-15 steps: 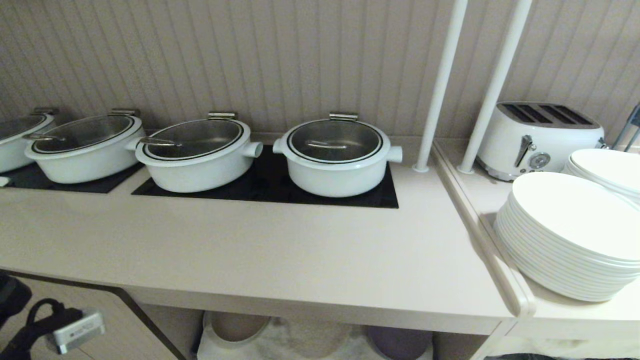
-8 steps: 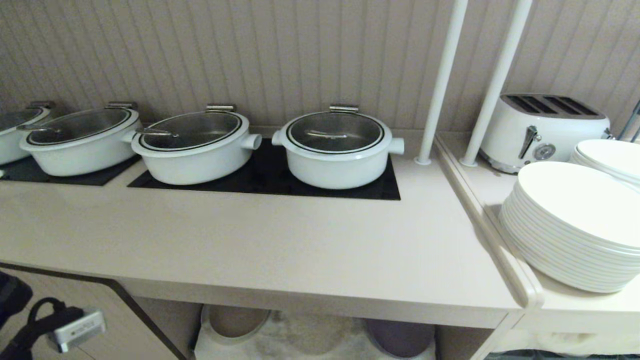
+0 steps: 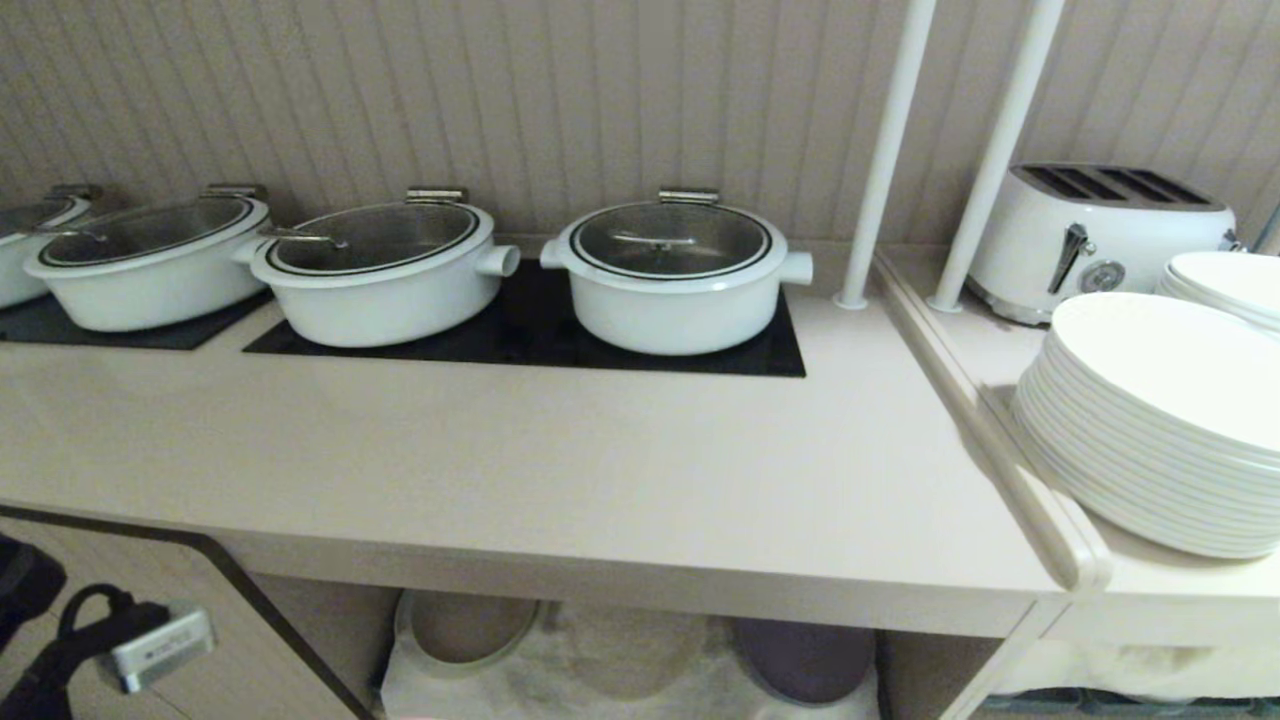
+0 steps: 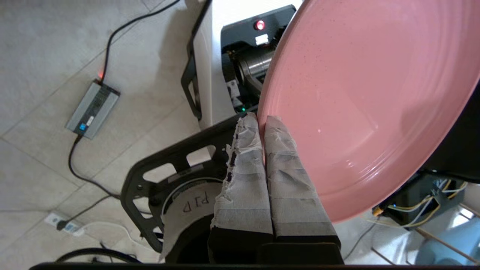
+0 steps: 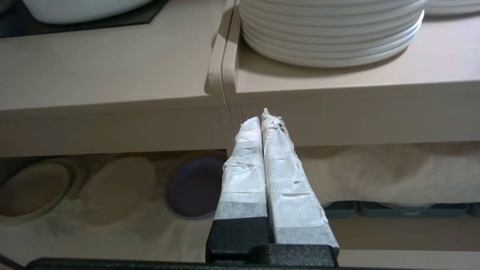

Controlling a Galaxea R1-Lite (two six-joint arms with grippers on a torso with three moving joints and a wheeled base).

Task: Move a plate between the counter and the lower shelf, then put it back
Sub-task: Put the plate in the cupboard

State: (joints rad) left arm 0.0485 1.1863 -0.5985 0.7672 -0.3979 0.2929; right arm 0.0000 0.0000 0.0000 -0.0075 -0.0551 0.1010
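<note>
Left pincer (image 4: pixel 262 122): tape-wrapped fingers pressing together on the rim of the round, flat, glossy pink plastic plate (image 4: pixel 360 97), which is hanging tilted above a tiled floor (image 4: pixel 45 45). The plate is off both the tabletop and the shelf, and is appearing only in the left wrist view. Beneath the pincer, a taped round part is bearing handwritten characters reading roughly "PJP" upside down; I am not certain of them. A grey power brick (image 4: pixel 92 110) with a small blue label, too small to read, is lying on the floor with a black cable running from it.

Right pincer (image 5: pixel 264 120): taped fingers lying shut against each other, gripping nothing, pointing at the front edge where the two worktops meet.

Head view: the long glossy beige tabletop (image 3: pixel 560 470) is carrying white lidded pots (image 3: pixel 675 275) on black glass hob panels (image 3: pixel 520 340). To the right, a narrower beige top is carrying a white toaster (image 3: pixel 1100 240) and a stack of white plates (image 3: pixel 1150 420); no brand is readable on the toaster.

Under the tabletop, the lower shelf (image 3: pixel 640 680) with its thin white gauzy cloth is holding a beige plate with a greenish rim (image 3: pixel 465 630) and a purple plate (image 3: pixel 805 660), well apart from each other.
</note>
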